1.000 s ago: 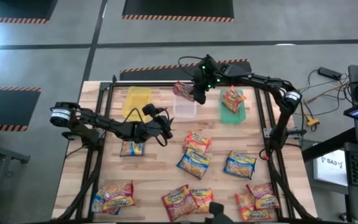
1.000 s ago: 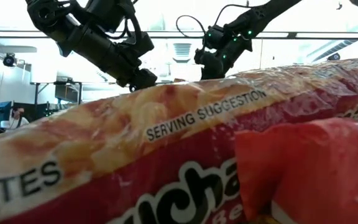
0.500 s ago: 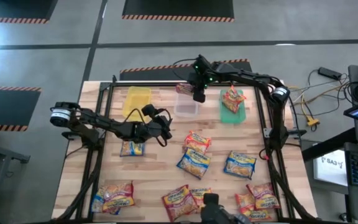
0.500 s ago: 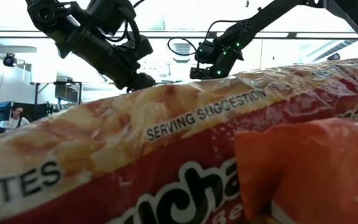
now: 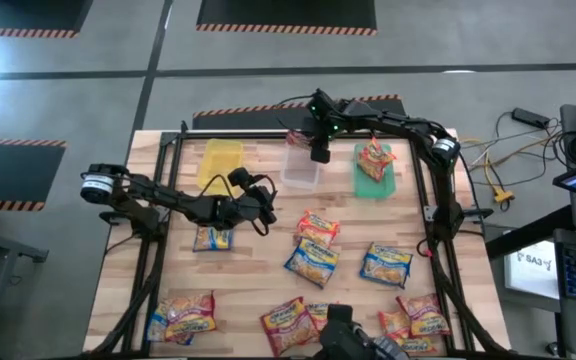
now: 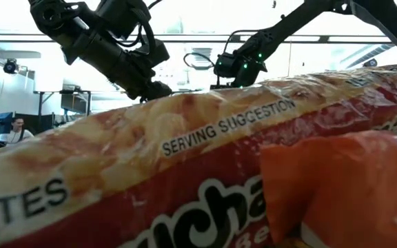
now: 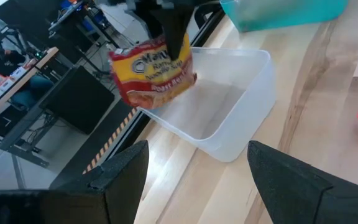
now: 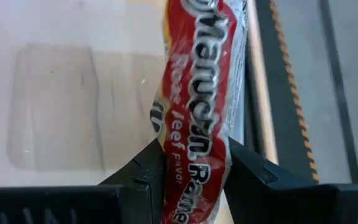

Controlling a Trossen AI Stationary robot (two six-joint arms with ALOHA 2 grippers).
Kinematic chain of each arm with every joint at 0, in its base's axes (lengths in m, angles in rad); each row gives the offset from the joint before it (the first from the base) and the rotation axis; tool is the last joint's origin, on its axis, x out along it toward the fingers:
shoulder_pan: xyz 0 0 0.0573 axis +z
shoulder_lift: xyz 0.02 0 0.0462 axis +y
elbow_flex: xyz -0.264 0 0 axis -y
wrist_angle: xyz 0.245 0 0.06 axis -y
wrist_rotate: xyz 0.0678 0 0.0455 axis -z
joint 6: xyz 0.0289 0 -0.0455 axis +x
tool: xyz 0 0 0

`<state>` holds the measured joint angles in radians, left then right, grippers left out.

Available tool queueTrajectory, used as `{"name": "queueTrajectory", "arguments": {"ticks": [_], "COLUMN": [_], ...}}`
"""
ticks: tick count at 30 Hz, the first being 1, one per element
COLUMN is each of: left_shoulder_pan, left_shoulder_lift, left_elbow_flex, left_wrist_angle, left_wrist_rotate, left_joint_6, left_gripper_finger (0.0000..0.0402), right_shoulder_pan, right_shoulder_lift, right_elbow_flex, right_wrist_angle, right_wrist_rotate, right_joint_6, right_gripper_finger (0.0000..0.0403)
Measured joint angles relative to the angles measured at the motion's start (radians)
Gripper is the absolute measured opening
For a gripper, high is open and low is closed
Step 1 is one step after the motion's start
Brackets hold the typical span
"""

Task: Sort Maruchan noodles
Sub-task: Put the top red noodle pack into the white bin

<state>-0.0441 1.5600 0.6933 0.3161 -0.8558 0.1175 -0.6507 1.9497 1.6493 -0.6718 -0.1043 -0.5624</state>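
Hanging above the clear bin (image 5: 299,168) at the tabletop's (image 5: 258,270) far edge, the right gripper (image 5: 317,152) has its jaws clamped on a red noodle packet (image 7: 153,71), its lower end cut off in the right wrist view. The left gripper (image 5: 266,212) waits mid-table with jaws spread and empty. Other noodle packets (image 5: 313,260) lie scattered across the near half; one packet (image 6: 185,172) fills the low view, hiding the tabletop behind it.
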Motion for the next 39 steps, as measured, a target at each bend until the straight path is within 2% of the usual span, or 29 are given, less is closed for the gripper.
{"name": "queueTrajectory", "arguments": {"ticks": [12, 28, 35, 39], "left_shoulder_pan": [0.000, 0.000, 0.000, 0.000], "left_shoulder_lift": [0.000, 0.000, 0.000, 0.000], "left_elbow_flex": [0.000, 0.000, 0.000, 0.000], "left_wrist_angle": [-0.013, -0.026, -0.028, -0.028], "left_wrist_rotate": [0.001, 0.002, 0.003, 0.003], "left_joint_6": [-0.008, -0.023, -0.023, -0.029], "left_gripper_finger": [0.0258, 0.0258, 0.0258, 0.0258], "right_shoulder_pan": [-0.005, -0.005, -0.005, -0.009], "right_shoulder_lift": [0.008, -0.029, -0.066, -0.066], "right_elbow_flex": [0.000, -0.002, -0.002, -0.002], "right_wrist_angle": [-0.012, -0.036, -0.014, -0.005], "right_wrist_rotate": [0.000, 0.005, 0.138, 0.150], "right_joint_6": [-0.003, 0.020, 0.005, 0.025], "right_gripper_finger": [0.0119, 0.0178, 0.0189, 0.0185]}}
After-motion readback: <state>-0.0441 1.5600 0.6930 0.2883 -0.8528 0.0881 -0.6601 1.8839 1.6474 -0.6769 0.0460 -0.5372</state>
